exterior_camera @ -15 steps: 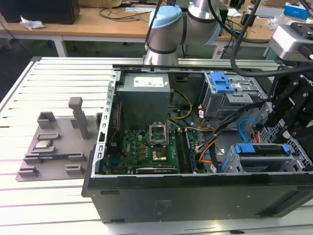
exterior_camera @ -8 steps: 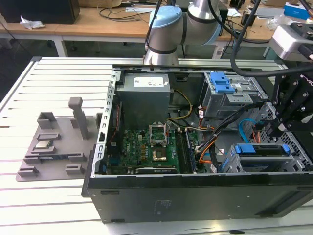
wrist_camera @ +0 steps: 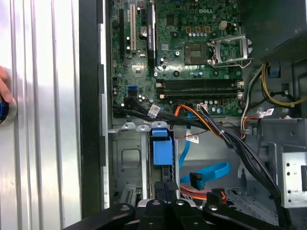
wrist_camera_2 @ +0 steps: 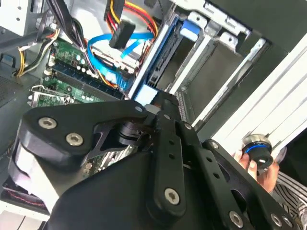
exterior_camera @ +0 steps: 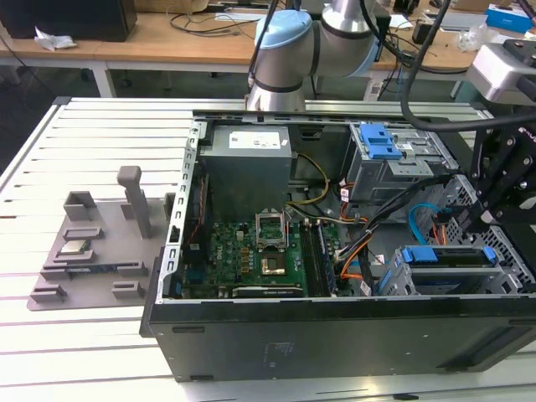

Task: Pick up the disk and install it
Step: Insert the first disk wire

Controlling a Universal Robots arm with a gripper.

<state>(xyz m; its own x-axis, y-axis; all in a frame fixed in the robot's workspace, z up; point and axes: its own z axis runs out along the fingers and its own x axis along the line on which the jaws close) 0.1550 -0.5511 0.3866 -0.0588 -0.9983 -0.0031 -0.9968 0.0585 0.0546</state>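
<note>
White label (exterior_camera: 254,140) on top of the grey power supply (exterior_camera: 249,172) in the exterior view: dark rows of print, too small to make out. In the first wrist view, the green circuit board (wrist_camera: 192,52) carries tiny white lettering beside its slots and socket, and none of it but the DELL logo resolves into words. Little white tags (wrist_camera: 154,111) hang on the black cables (wrist_camera: 144,112), another (wrist_camera: 193,139) on the orange wires, and their print is unreadable too. No number or other sign comes through clearly anywhere.
</note>
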